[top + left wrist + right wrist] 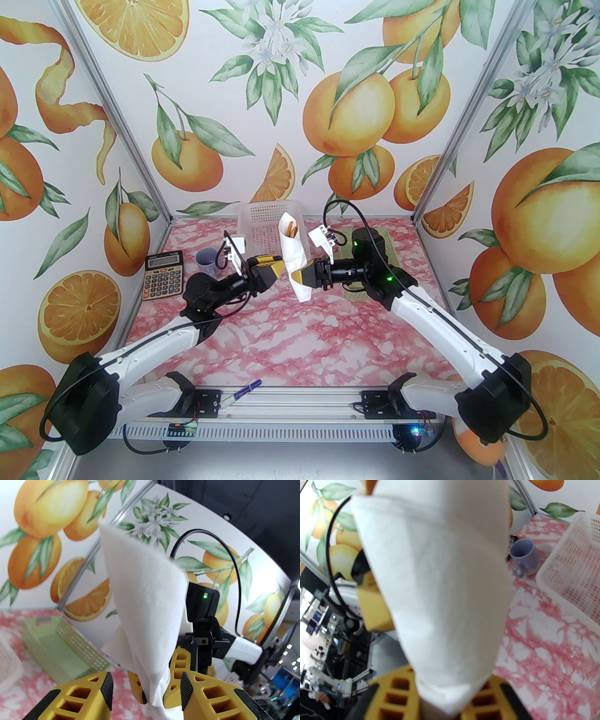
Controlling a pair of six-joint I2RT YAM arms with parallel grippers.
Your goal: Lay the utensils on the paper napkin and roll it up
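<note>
Between the two grippers, lifted clear of the table (300,337): the napkin (294,258), rolled into a tube and standing nearly upright with a slight lean. Right gripper (303,277) is pinched tight on the lower part of the roll, yellow fingers pressing the paper from both sides. A short tail of paper hangs below its grip. Utensils (291,228): orange-brown ends poke out of the roll's open top, well above the right gripper's hold, the rest hidden in the paper. Left gripper (146,681) has its jaws spread partway and clamps nothing. The roll sits at the gap, but I cannot tell whether a pad touches it. Beyond the roll, a white basket (267,225). Off the left gripper's far side, a mug (207,260), then a calculator (162,276). Under the right arm, a green basket (58,644). Back by the arm bases, a pen (243,391).
</note>
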